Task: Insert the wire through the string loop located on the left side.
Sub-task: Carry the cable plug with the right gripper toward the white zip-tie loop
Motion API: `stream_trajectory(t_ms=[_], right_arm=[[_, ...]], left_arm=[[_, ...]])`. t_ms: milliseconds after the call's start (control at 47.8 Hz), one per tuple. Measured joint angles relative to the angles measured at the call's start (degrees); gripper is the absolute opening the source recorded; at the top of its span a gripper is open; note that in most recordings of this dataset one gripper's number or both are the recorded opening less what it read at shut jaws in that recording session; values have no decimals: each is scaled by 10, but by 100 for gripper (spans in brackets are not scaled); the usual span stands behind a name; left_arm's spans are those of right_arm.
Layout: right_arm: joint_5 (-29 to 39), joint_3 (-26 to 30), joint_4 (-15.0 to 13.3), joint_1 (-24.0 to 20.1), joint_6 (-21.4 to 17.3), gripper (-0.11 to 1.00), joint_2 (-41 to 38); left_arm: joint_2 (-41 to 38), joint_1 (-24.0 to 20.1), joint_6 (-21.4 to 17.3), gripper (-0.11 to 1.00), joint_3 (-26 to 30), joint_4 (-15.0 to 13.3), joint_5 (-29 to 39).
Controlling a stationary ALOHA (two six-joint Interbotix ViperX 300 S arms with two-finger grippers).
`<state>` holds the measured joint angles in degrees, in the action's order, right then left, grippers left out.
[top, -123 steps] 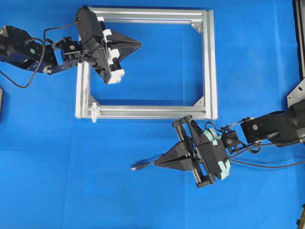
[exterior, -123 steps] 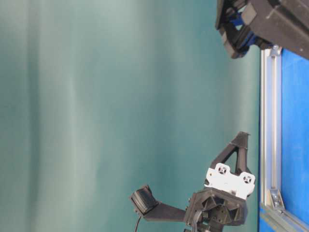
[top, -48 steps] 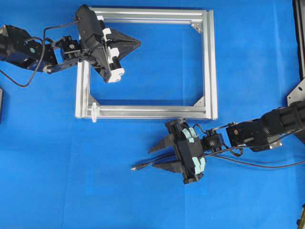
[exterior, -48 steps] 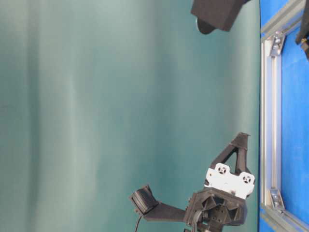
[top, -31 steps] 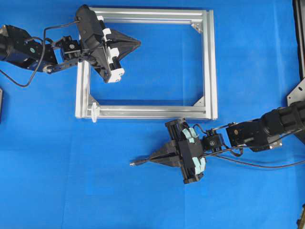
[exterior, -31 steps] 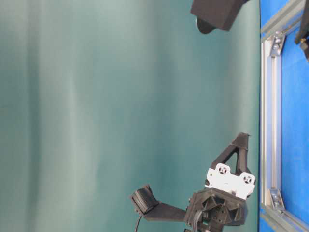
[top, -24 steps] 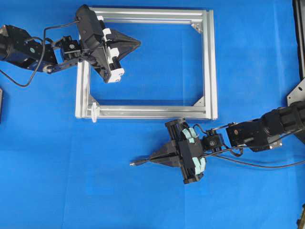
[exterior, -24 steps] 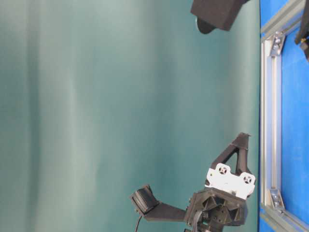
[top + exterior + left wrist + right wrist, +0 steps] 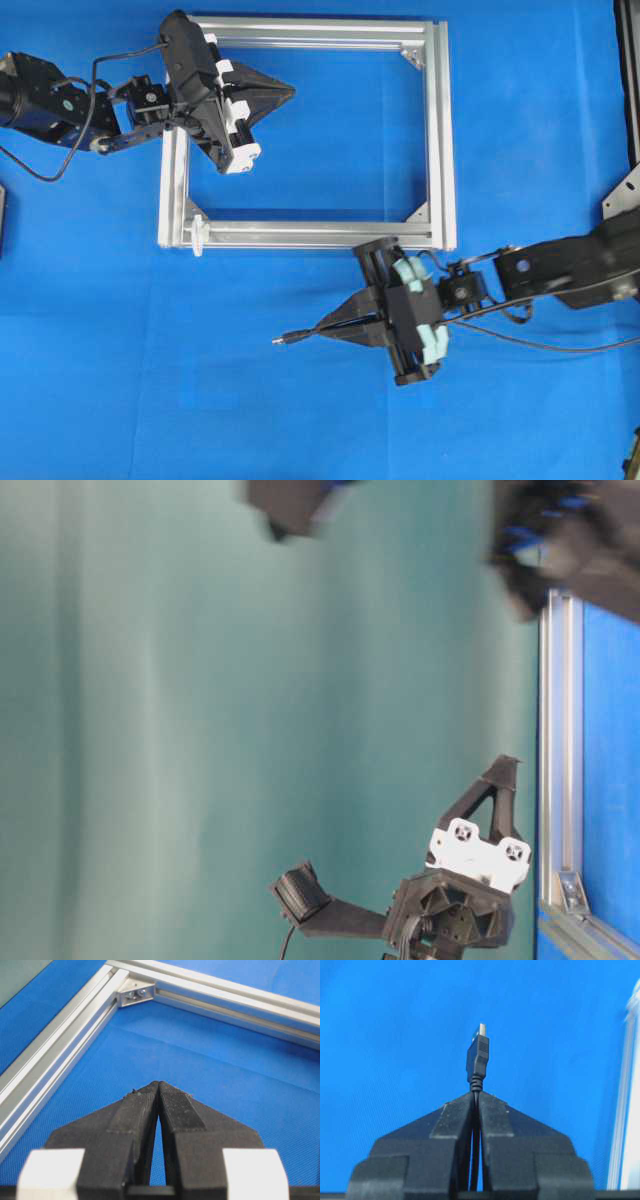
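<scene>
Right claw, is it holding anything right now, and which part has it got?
Yes. The right claw is shut on the wire, pinching the thin cable just behind the plug, which sticks out past its tips. The left claw is shut and holds nothing.

Table cloth (image 9: 120,380): plain bright blue.
Frame (image 9: 440,140): silver aluminium.
String loop (image 9: 198,234): white.
Wire (image 9: 478,1060): black, metallic silver tip.
Left gripper (image 9: 290,92): black, white blocks.
Right gripper (image 9: 322,329): black, pale teal pieces.
Backdrop (image 9: 200,730): dull teal-green.

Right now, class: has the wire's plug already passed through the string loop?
No: the wire is held in the right gripper above the blue mat, apart from the string loop.
</scene>
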<state>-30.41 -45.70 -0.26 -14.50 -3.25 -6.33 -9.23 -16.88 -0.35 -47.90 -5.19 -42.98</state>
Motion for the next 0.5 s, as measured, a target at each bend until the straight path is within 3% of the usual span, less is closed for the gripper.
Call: stream_trajectory(t_ms=[147,503], right_arm=[[32,-1,-1,1,4,0,33],[38,-1,-1,1,6,0,33]], left_arm=[[0,1,0,0,-1,0,0],[0,1,0,0,0,0,0]])
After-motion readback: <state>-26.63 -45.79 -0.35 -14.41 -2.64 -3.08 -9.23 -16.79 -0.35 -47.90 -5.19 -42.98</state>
